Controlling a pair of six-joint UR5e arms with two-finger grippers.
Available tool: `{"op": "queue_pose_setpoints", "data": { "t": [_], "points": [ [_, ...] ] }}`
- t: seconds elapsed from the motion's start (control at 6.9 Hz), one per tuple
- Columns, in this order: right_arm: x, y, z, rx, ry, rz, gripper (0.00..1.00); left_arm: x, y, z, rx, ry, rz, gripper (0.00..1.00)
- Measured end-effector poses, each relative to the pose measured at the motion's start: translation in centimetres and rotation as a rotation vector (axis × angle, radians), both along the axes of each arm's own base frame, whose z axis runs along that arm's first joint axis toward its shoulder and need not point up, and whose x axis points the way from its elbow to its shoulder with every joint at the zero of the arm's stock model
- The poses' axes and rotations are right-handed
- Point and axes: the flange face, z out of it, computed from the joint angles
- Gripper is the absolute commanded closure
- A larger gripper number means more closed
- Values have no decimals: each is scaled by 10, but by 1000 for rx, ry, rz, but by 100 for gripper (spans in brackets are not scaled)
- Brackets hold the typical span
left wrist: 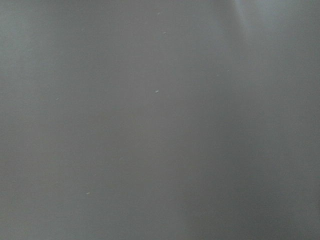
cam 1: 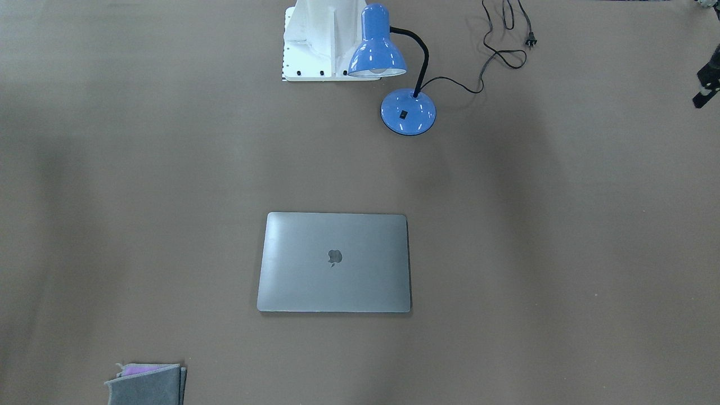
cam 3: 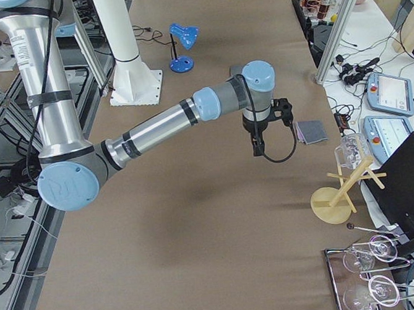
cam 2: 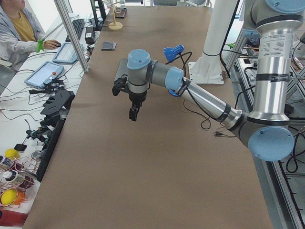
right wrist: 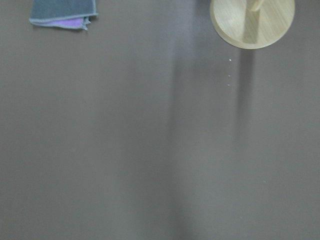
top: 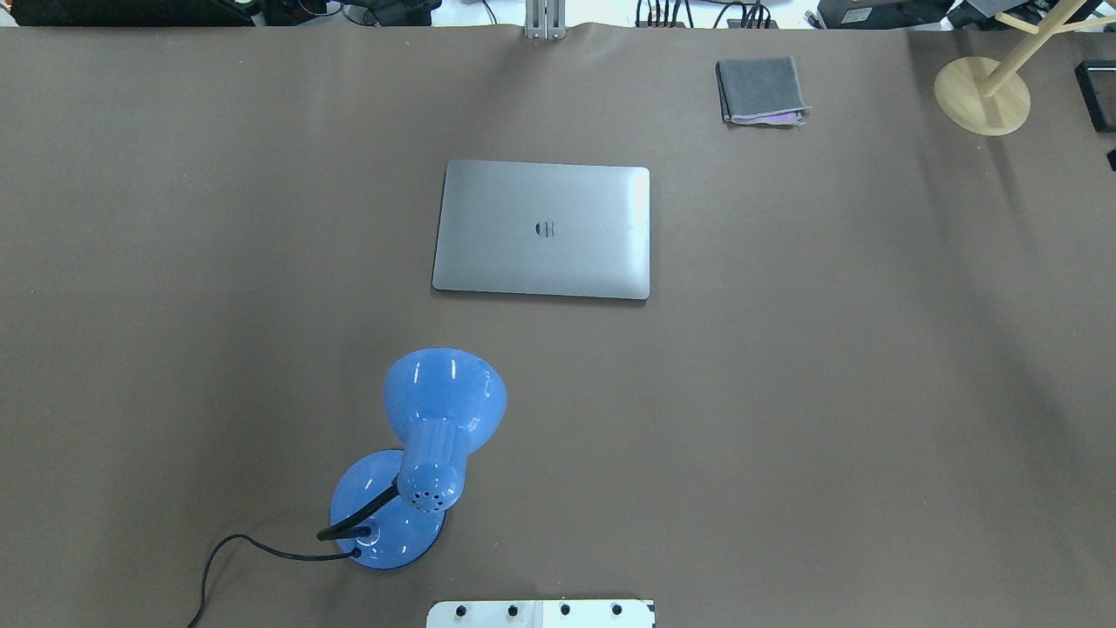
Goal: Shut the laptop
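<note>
The laptop (top: pixel 542 229) is a thin grey metal one and lies flat on the brown table with its lid down, the dark logo facing up. It also shows in the front-facing view (cam 1: pixel 334 262). My left gripper (cam 2: pixel 133 114) hangs above bare table toward the robot's left end, well away from the laptop. My right gripper (cam 3: pixel 257 149) hangs above the table toward the right end, near a folded cloth. Both show clearly only in the side views, and they are wide open. Neither wrist view shows fingers or the laptop.
A blue desk lamp (top: pixel 445 419) stands near the robot base (top: pixel 540 614), its cord trailing left. A folded grey cloth (top: pixel 760 90) lies at the far right. A wooden stand (top: pixel 981 96) is at the far right corner.
</note>
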Motion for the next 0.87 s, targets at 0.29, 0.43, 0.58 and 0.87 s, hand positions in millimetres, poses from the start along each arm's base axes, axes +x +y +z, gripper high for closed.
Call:
{"op": "queue_pose_setpoints", "data": {
  "t": [0.29, 0.43, 0.58, 0.87],
  "points": [
    [26, 33, 56, -5, 30, -69, 0, -42, 27, 83, -56, -4, 36, 2],
    [29, 38, 65, -7, 33, -79, 0, -52, 29, 103, -84, -2, 25, 2],
    [30, 39, 67, -6, 35, -82, 0, -55, 29, 111, -98, 0, 18, 2],
    [31, 39, 68, -4, 39, -83, 0, -57, 20, 105, -85, -4, 15, 2]
  ]
}}
